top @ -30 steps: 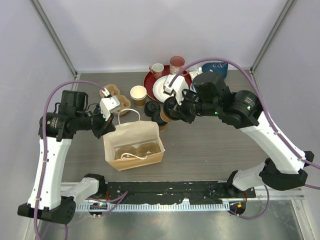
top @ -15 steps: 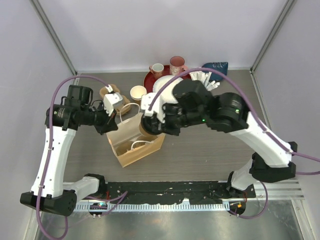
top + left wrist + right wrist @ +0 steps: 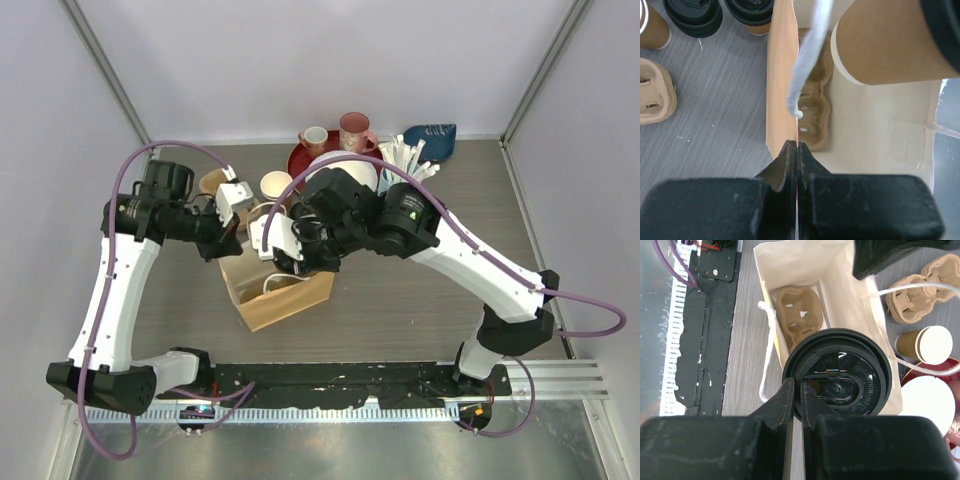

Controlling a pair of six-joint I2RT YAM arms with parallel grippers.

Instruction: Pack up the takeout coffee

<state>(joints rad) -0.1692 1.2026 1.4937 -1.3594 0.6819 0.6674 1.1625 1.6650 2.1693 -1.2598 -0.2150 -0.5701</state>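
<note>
My right gripper [image 3: 799, 390] is shut on the rim of a takeout coffee's black lid [image 3: 842, 385] and holds the tan cup [image 3: 885, 45] over the open brown paper bag [image 3: 805, 285]. In the top view the right gripper [image 3: 290, 260] is above the bag [image 3: 285, 300]. A pulp cup carrier [image 3: 797, 312] lies on the bag's floor, empty. My left gripper [image 3: 798, 150] is shut on the bag's top edge, at the bag's left corner [image 3: 222, 248]. Two more lidded coffees [image 3: 695, 15] stand on the table beside the bag. An open tan cup [image 3: 276, 186] has no lid.
Spare pulp carriers [image 3: 215, 182] lie behind the bag. A red tray [image 3: 300, 160] at the back holds a white plate [image 3: 350, 165] and two mugs [image 3: 353, 128]. A blue cup [image 3: 432, 134] with white straws lies at the back right. The bag's white handle cord [image 3: 810, 50] hangs over its opening.
My right arm has swung left with the lidded cup from the table's middle to above the bag. My left gripper has shifted the bag's edge a little; the bag has turned.
</note>
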